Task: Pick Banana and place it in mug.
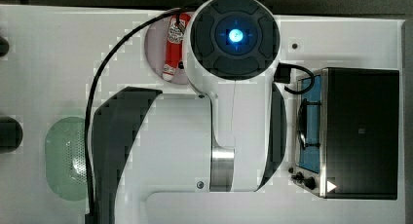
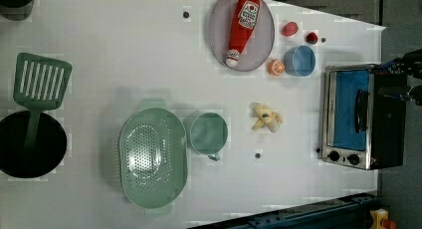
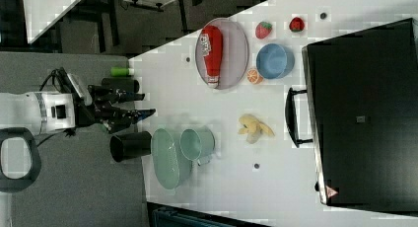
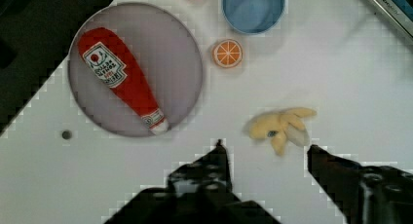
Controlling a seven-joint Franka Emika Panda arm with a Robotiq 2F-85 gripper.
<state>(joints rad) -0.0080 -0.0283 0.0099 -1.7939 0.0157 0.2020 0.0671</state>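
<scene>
Robot arm (image 1: 234,87) over table, between ketchup bottle (image 1: 174,46) and toaster oven (image 1: 358,131)

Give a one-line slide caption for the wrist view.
Open gripper above white table, empty, near small yellow toy banana.

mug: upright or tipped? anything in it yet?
Upright and empty. The mug shows its round open mouth in the left view, nothing inside; the Banana lies on the table beside it.

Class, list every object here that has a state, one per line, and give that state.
Yellow toy banana: lying on the table, not held.
Pale teal mug: upright, empty.
Red ketchup bottle: lying on the grey plate.
Toaster oven: door shut.
Gripper: jaws open, empty.
</scene>
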